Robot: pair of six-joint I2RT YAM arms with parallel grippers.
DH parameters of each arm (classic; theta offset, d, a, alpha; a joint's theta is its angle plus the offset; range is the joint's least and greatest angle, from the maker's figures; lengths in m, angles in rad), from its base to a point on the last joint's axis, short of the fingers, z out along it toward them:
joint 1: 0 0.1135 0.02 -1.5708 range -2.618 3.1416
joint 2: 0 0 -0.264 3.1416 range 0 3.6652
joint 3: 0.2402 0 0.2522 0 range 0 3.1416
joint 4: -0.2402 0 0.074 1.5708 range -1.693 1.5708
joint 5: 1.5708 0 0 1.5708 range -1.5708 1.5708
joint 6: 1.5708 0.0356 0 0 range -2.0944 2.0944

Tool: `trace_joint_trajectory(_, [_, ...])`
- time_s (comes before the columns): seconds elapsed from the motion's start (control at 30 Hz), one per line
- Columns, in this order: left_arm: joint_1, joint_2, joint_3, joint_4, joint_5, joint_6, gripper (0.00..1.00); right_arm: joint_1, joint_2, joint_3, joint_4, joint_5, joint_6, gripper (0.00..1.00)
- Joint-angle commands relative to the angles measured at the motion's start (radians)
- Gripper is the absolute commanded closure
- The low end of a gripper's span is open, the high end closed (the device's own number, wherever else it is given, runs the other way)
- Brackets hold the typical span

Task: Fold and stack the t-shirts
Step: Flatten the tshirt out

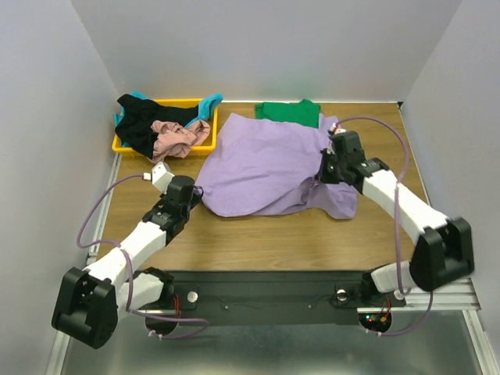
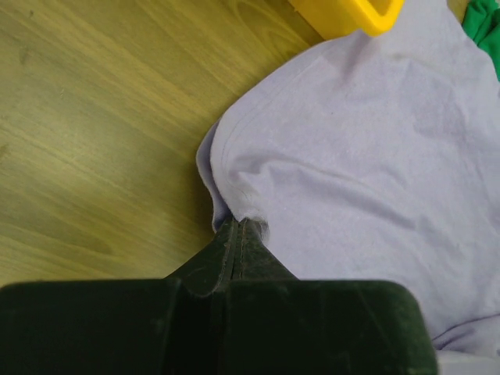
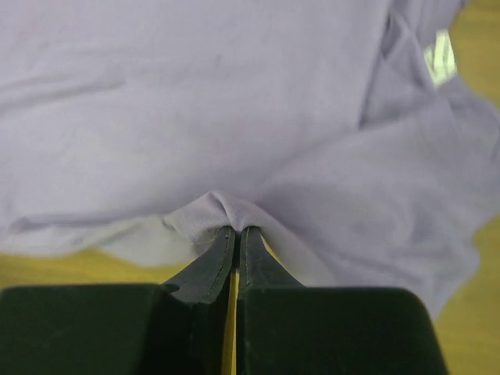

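The lavender purple t-shirt (image 1: 266, 164) lies spread and rumpled across the middle of the table. My left gripper (image 1: 194, 195) is shut on its near left edge; the wrist view shows the cloth (image 2: 359, 156) pinched at the fingertips (image 2: 238, 225). My right gripper (image 1: 326, 168) is shut on a fold at its right side; the cloth (image 3: 234, 117) bunches over the fingertips (image 3: 237, 229). A green t-shirt (image 1: 289, 112) lies folded at the back. Black (image 1: 144, 125), dusty pink (image 1: 178, 137) and teal (image 1: 209, 101) t-shirts are piled in the yellow tray (image 1: 205, 144).
The yellow tray stands at the back left; its corner shows in the left wrist view (image 2: 351, 16). White walls close the table at the back and both sides. Bare wood (image 1: 273, 242) runs along the front, before the arm bases.
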Motion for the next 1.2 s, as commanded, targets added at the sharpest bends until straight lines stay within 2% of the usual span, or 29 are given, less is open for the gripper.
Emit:
trace_joint_trajectory(0.0, [-0.005,0.056,0.079,0.030,-0.069,0.007,1.00,0.000,0.207,0.129,0.049,0.170,-0.203,1.00])
trace_joint_trajectory(0.03, [-0.005,0.071,0.087,0.033,-0.071,0.007,1.00,0.000,0.309,0.193,0.051,0.212,-0.232,0.99])
trace_joint_trajectory(0.07, [-0.005,0.086,0.095,0.034,-0.072,0.008,1.00,0.000,0.359,0.194,0.055,0.248,-0.232,1.00])
trace_joint_trajectory(0.1, [-0.005,0.118,0.115,0.034,-0.075,0.011,1.00,0.002,0.405,0.270,0.052,0.316,-0.261,0.99])
trace_joint_trajectory(0.17, [-0.005,0.148,0.133,0.034,-0.071,0.014,1.00,0.000,0.522,0.341,0.051,0.335,-0.283,0.87])
trace_joint_trajectory(0.2, [-0.005,0.171,0.151,0.031,-0.066,0.017,1.00,0.000,0.543,0.384,0.051,0.330,-0.281,0.76])
trace_joint_trajectory(0.27, [-0.005,0.185,0.162,0.030,-0.054,0.023,1.00,0.004,0.544,0.396,0.040,0.304,-0.265,0.62])
trace_joint_trajectory(0.3, [-0.005,0.192,0.165,0.030,-0.054,0.025,1.00,0.007,0.500,0.372,0.040,0.286,-0.233,0.30])
trace_joint_trajectory(0.33, [-0.005,0.192,0.167,0.028,-0.052,0.027,1.00,0.008,0.470,0.352,0.042,0.275,-0.219,0.21])
trace_joint_trajectory(0.37, [-0.005,0.192,0.164,0.028,-0.052,0.027,1.00,0.013,0.428,0.329,0.042,0.270,-0.206,0.19])
trace_joint_trajectory(0.5, [-0.005,0.174,0.144,0.028,-0.051,0.025,1.00,0.080,0.193,0.168,0.049,0.232,-0.136,0.20])
trace_joint_trajectory(0.63, [-0.005,0.165,0.136,0.031,-0.046,0.027,1.00,0.151,0.130,0.030,0.052,0.200,-0.071,0.23])
trace_joint_trajectory(0.9, [-0.005,0.143,0.129,0.019,-0.048,0.033,1.00,0.200,0.244,-0.032,0.048,0.258,0.001,0.42])
trace_joint_trajectory(1.17, [-0.005,0.136,0.129,0.007,-0.058,0.034,1.00,0.206,0.344,-0.007,0.045,0.354,0.029,0.52])
